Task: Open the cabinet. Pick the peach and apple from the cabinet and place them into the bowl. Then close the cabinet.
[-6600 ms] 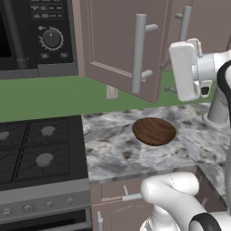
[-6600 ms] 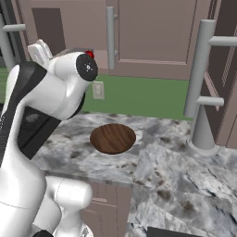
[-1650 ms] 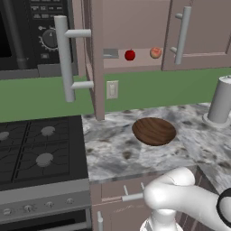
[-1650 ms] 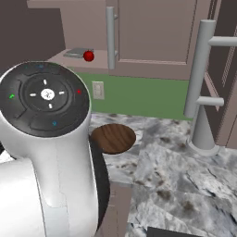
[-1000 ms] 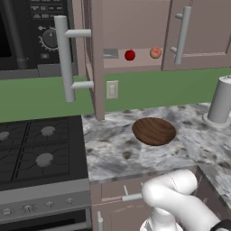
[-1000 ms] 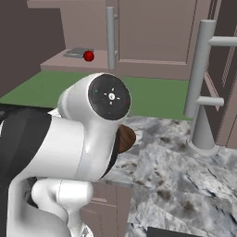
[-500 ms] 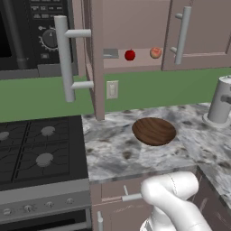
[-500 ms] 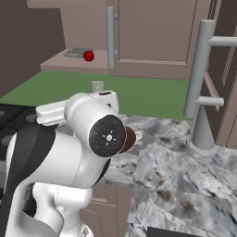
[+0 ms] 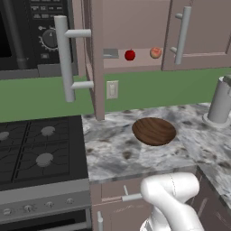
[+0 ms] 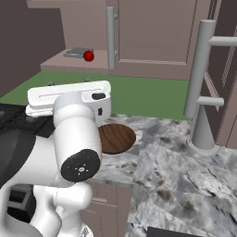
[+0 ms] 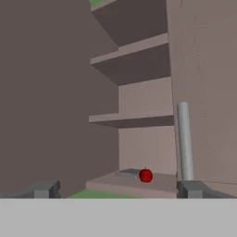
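Observation:
The cabinet's (image 9: 135,27) left door (image 9: 95,58) stands swung out, its right door (image 9: 198,31) closed. On the bottom shelf sit the red apple (image 9: 130,55) and, to its right, the pale peach (image 9: 155,53). Below them the dark wooden bowl (image 9: 154,131) rests on the counter, holding nothing. In the hand view my gripper (image 11: 118,189) is open with nothing between its fingertips (image 11: 44,188), facing the shelf with the apple (image 11: 146,175) some way off. From the right base, the apple (image 10: 88,56) and the bowl (image 10: 118,138) lie beyond my arm (image 10: 69,139).
A gas stove (image 9: 40,153) lies left of the marble counter (image 9: 113,149), under a microwave (image 9: 27,31). A grey cylinder (image 9: 221,101) stands at the counter's right. A flat grey thing (image 9: 109,53) lies on the shelf left of the apple. Another brown door with a bar handle (image 10: 203,69) stands at the right.
My arm has folded low in front of the base and the hand has turned to face the cabinet. The left door, half open earlier, is swung wide. Fruits and bowl have not moved.

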{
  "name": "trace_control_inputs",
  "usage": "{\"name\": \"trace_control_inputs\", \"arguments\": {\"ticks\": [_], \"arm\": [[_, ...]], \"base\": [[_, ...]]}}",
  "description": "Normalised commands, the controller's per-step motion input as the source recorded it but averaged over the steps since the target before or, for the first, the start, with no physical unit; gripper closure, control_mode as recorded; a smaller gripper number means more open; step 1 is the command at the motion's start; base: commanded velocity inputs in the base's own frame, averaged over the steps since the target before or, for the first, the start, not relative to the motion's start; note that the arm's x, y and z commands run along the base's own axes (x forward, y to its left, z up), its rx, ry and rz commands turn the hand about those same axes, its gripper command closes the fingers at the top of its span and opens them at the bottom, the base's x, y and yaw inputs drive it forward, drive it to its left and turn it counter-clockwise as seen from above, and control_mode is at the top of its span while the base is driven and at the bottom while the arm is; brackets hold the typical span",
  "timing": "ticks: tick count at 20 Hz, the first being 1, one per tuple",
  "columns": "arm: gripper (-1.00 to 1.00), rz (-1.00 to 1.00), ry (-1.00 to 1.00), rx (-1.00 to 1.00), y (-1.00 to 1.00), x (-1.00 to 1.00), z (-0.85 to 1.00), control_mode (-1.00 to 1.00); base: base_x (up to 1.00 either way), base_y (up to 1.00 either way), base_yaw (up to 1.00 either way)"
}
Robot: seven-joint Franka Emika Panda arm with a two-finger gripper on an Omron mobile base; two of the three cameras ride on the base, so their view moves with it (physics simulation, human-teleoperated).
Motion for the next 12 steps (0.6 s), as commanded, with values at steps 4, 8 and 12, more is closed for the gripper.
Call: {"name": "trace_control_inputs", "arguments": {"ticks": [4, 8, 12], "arm": [[-1.00, 0.00, 0.00, 0.00, 0.00, 0.00, 0.00, -1.00], [-1.00, 0.00, 0.00, 0.00, 0.01, 0.13, 0.00, -1.00], [-1.00, -0.03, 0.00, 0.00, 0.03, 0.37, 0.00, -1.00]], "base": [[0.00, 0.00, 0.00], [0.00, 0.00, 0.00], [0.00, 0.00, 0.00]]}}
